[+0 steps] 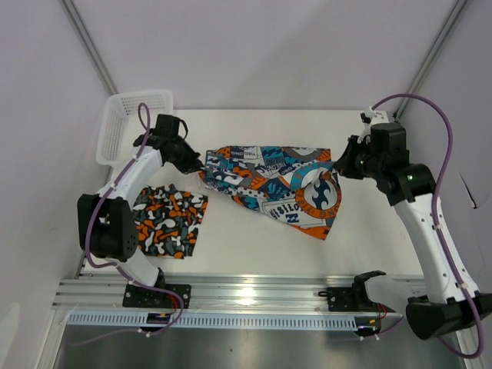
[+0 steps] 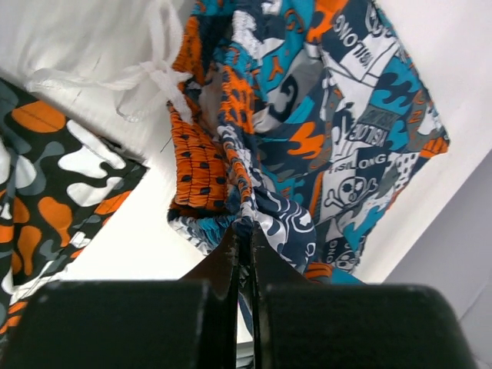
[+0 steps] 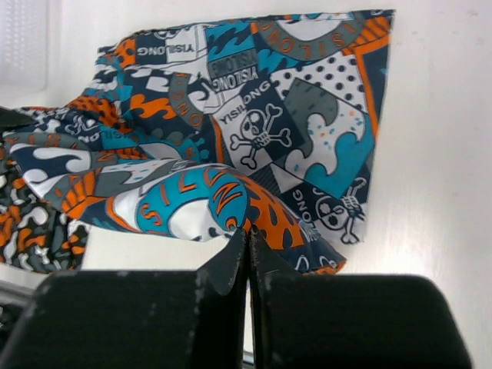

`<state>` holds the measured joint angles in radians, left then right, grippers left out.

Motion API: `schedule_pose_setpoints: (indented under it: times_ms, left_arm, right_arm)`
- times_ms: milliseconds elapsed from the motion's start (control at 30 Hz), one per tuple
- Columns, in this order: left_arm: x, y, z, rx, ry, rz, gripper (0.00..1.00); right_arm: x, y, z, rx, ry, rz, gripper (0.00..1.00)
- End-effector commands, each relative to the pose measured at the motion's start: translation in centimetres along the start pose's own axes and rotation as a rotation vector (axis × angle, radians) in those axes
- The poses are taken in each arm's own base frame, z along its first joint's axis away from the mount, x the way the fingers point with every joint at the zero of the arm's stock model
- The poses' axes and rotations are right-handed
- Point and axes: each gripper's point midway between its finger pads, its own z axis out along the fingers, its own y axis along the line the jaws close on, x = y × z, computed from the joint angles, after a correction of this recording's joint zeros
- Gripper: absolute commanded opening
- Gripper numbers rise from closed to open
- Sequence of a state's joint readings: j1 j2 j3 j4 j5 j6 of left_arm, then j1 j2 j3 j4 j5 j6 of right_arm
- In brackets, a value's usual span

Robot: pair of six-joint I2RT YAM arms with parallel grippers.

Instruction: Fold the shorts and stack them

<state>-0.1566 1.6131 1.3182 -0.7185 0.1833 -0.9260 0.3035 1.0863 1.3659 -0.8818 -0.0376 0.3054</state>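
Top external view: the soft orange-black-grey-white camouflage shorts (image 1: 171, 223) lie flat on the white table (image 1: 254, 254) at the left side, just beside the left arm; they form a compact, nearly square packet
Second garment: the soft teal-blue, orange, white and dark grey graphic print shorts (image 1: 269, 188) are in the middle of the table, stretched between the two arms; the lower part sags toward the near right; they are near the camouflage shorts but not on them
Left gripper (image 1: 197, 163): closed on the gathered elastic waistband at the left end of the graphic print shorts; in the left wrist view the fingers are pressed together with cloth between them, and a white drawstring (image 2: 157, 77) hangs loose beside
Right gripper (image 1: 340, 167): closed on the right edge of the same shorts; in the right wrist view the fingers pinch a fold of the cloth
White mesh plastic basket (image 1: 127, 123): at the far left corner, apart from both shorts
Done: by my judgement the camouflage shorts are already folded
Left to do: the graphic print shorts look wrinkled and not folded; they need to be spread, folded, then placed on the camouflage shorts
Progress: about half, I estimate; no stack exists yet
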Motion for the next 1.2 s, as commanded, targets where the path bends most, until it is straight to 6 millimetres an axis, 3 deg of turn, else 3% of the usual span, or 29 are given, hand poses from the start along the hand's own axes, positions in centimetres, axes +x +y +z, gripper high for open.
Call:
schedule_pose_setpoints:
  times_ms: [0, 300, 367, 400, 433, 500, 533, 600, 733, 800, 833, 1100, 1133, 1167]
  left_arm:
    - [-0.8, -1.7, -0.7, 0.03, 0.02, -0.049, 0.0]
    - [-1.7, -2.2, 0.7, 0.061, 0.022, -0.037, 0.01]
    - [-1.8, -2.0, 1.2, 0.064, 0.022, -0.016, 0.11]
    - [-2.0, -2.1, 1.3, 0.075, 0.013, -0.005, 0.2]
    - [-2.2, -2.0, 1.5, 0.08, 0.007, 0.014, 0.41]
    - [-2.3, -1.6, 1.9, 0.078, -0.006, 0.035, 0.62]
    - [-2.4, -1.5, 1.9, 0.08, -0.015, 0.061, 0.82]
    - [-2.3, -1.0, 1.7, 0.078, -0.029, 0.087, 0.99]
    - [-1.9, -0.2, 0.9, 0.094, -0.066, 0.14, 0.99]
    - [-1.8, -0.8, 0.1, 0.137, -0.1, 0.165, 0.99]
    - [-1.0, 0.1, -0.1, 0.135, -0.106, 0.18, 0.99]
    - [4.0, 0.5, -1.8, 0.154, -0.223, 0.416, 0.99]
    - [5.1, 1.6, -1.7, 0.165, -0.219, 0.434, 0.99]
    - [5.4, 0.8, -2.1, 0.212, -0.238, 0.454, 0.98]
  right_arm:
    - [-3.3, 2.5, 0.3, -0.213, -0.055, -0.034, 0.0]
    - [-6.7, -0.7, 5.0, -0.201, -0.066, 0.037, 0.0]
    - [-6.9, -2.1, 6.6, -0.186, -0.042, 0.077, 0.0]
    - [-7.3, -2.5, 7.2, -0.186, -0.052, 0.085, 0.0]
    - [-7.2, -3.0, 7.9, -0.18, -0.044, 0.114, 0.0]
    - [-6.7, -3.8, 10.3, -0.173, -0.019, 0.14, 0.0]
    - [-6.3, -4.2, 11.2, -0.164, -0.008, 0.165, 0.0]
    - [-5.8, -4.9, 13.7, -0.157, 0.011, 0.19, 0.0]
    - [-5.2, -7.6, 17.0, -0.113, 0.031, 0.252, 0.0]
    - [-4.8, -8.8, 18.6, -0.087, 0.04, 0.28, 0.0]
    - [-4.6, -9.1, 19.2, -0.082, 0.043, 0.29, 0.0]
    - [-3.0, -12.4, 24.4, -0.048, 0.074, 0.389, 0.0]
    - [-2.0, -12.9, 25.6, -0.042, 0.101, 0.407, 0.0]
    - [-1.9, -13.2, 26.2, -0.045, 0.099, 0.413, 0.0]
